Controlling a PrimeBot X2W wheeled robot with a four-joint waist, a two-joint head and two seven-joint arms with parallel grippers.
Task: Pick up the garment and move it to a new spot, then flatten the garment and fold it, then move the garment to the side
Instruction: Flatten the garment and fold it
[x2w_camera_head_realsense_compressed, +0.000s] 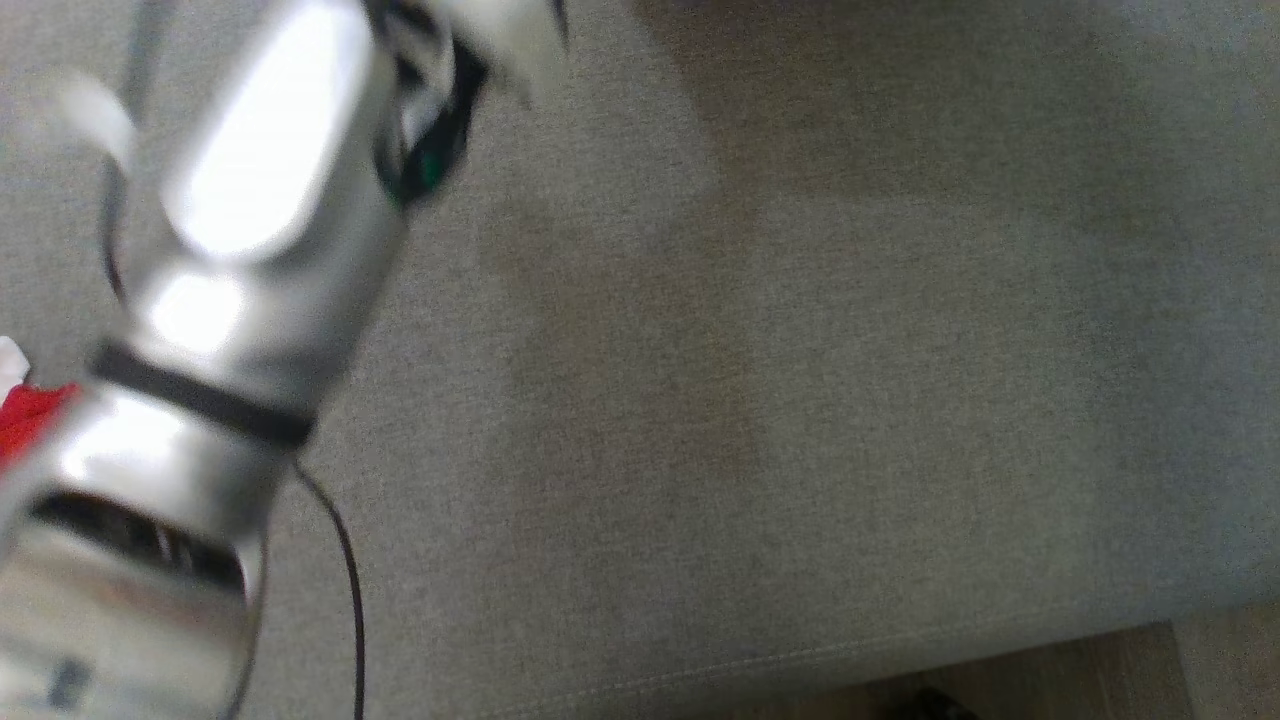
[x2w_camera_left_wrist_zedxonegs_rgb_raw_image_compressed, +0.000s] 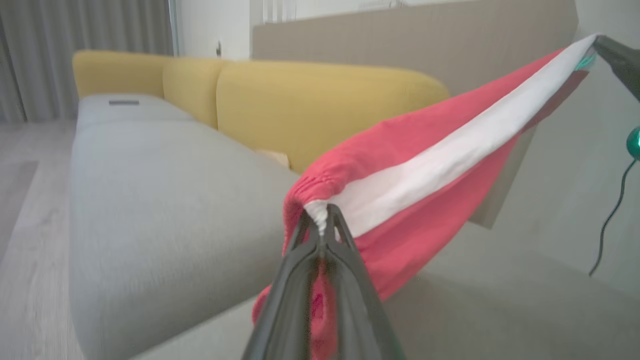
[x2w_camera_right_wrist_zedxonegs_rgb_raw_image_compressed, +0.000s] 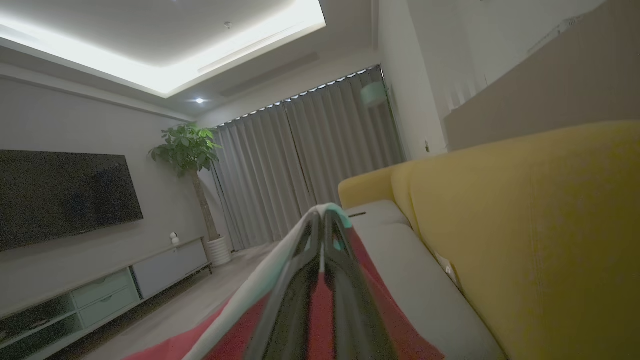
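Garment (x2w_camera_left_wrist_zedxonegs_rgb_raw_image_compressed: 425, 165) strung in the air btwn 2 grippers, above the grey sofa seat (x2w_camera_left_wrist_zedxonegs_rgb_raw_image_compressed: 165, 200).
Red w/ a white stripe. Left gripper (x2w_camera_left_wrist_zedxonegs_rgb_raw_image_compressed: 324, 222) has its fingers pressed together, pinching the gathered end. Right gripper (x2w_camera_right_wrist_zedxonegs_rgb_raw_image_compressed: 325, 217) is likewise pinched tight on the far end, by a teal bit of trim. The two-end hold is prob. meant to keep the cloth taut so it can go down flat, not bunched. The middle sags a little. Yellow backrest (x2w_camera_left_wrist_zedxonegs_rgb_raw_image_compressed: 310, 100) is behind. Looks like the carry step, w/ flattening & folding not yet done.
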